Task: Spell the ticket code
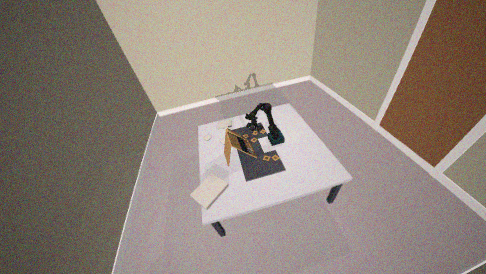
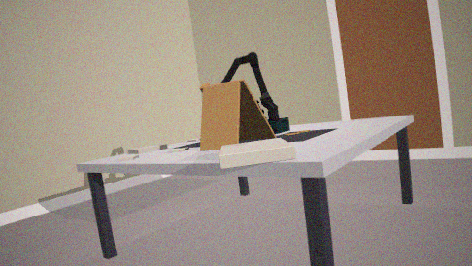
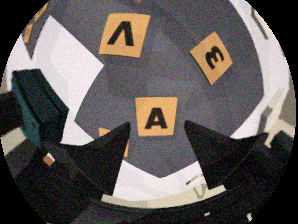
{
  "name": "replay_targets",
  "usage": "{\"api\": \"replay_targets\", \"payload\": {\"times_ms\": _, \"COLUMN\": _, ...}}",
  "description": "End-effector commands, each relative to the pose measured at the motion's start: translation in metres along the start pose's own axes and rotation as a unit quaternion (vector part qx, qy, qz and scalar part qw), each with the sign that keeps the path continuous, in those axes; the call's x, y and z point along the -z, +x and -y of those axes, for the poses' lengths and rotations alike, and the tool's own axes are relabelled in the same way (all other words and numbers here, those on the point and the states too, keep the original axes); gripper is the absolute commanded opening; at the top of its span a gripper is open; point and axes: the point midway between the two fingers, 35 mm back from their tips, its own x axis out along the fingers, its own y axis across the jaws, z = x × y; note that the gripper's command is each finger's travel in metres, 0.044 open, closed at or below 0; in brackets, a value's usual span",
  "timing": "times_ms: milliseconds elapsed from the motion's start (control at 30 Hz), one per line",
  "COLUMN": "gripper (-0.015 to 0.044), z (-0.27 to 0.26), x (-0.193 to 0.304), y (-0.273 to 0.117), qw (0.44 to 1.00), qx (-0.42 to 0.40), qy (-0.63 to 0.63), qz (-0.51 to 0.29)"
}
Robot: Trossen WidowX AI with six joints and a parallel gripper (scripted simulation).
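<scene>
My gripper (image 1: 253, 128) (image 3: 157, 124) is open and points down, with nothing held. In the wrist view an orange tile with a black A (image 3: 156, 106) lies on the dark mat between and below the fingertips. A tile with a V-like letter (image 3: 131, 30) lies at the top, and a tile with an E- or M-like letter (image 3: 205, 53) at the upper right. Another tile (image 3: 104, 133) is partly hidden by the left finger. Two more tiles (image 1: 266, 158) (image 1: 275, 157) lie on the mat's other part. The slanted orange board (image 1: 228, 150) (image 2: 219, 116) hides my gripper in the exterior view. Rail contents and ticket are unreadable.
The teal arm base (image 1: 276, 138) (image 2: 281, 125) (image 3: 37, 102) stands beside the dark mat (image 1: 260, 171). A cream block (image 1: 210, 191) (image 2: 257, 155) lies near the table's corner. Small pale items (image 1: 207, 137) (image 1: 225, 124) lie near the far left edge. The board stands tall beside the tiles.
</scene>
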Motion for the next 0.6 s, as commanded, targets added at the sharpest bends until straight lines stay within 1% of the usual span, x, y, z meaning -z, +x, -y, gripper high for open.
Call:
{"api": "replay_targets", "payload": {"times_ms": 0, "gripper": 0.034, "z": 0.0, "x": 0.0, "y": 0.001, "qw": 1.0, "qx": -0.001, "qy": 0.002, "qz": -0.001}}
{"api": "replay_targets", "payload": {"times_ms": 567, "gripper": 0.034, "z": -0.001, "x": 0.0, "y": 0.02, "qw": 1.0, "qx": -0.001, "qy": 0.002, "qz": -0.001}}
